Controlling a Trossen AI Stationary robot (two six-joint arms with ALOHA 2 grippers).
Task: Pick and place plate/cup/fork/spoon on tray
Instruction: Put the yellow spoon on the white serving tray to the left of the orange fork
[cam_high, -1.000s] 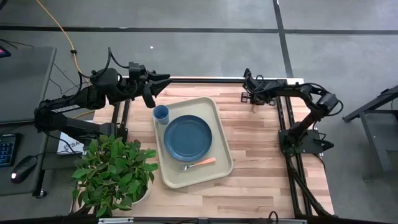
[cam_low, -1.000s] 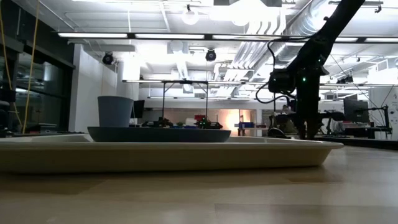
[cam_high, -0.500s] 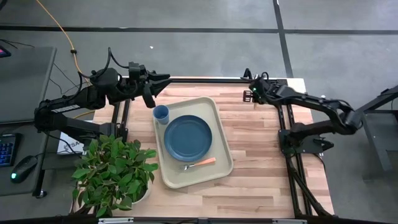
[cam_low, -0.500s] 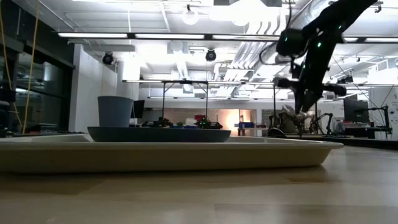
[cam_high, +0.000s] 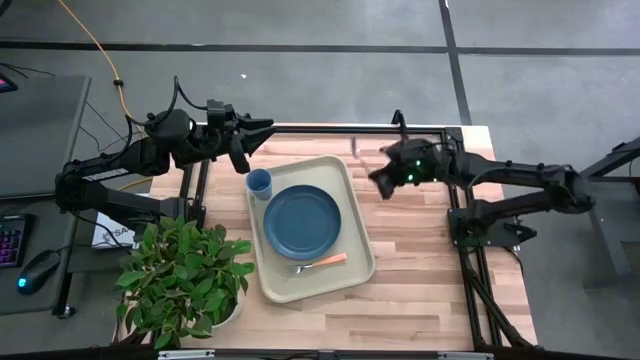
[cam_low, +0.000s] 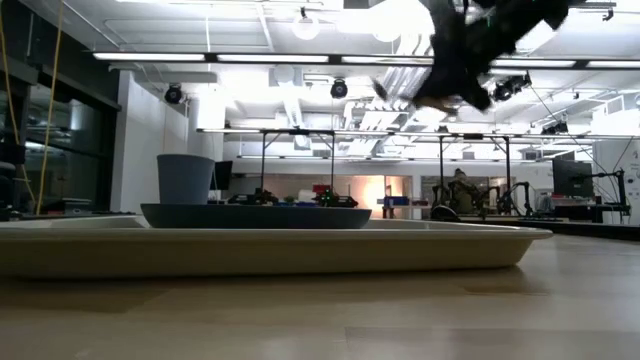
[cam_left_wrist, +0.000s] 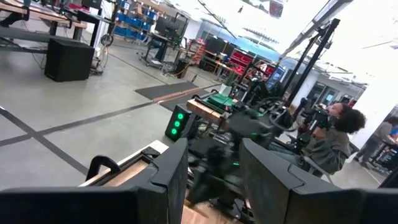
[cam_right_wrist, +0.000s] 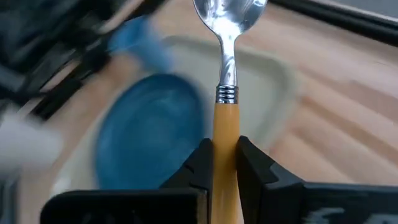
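The slim orange-handled fork with a small silver tined head lies at the near end of the large beige rectangular plastic tray with rounded corners, just beside the round slate-blue dinner plate at the tray's middle. Beyond the plate, in the tray's far corner, stands the small light-blue cylindrical cup. To the tray's right, the right gripper hangs above the pale wooden slatted tabletop, its fingers clamped on the orange handle of the spoon with a shiny rounded silver bowl, bowl pointing away from the wrist towards the tray. Farther back, the left gripper waits past the table's far left edge, fingers apart and holding nothing
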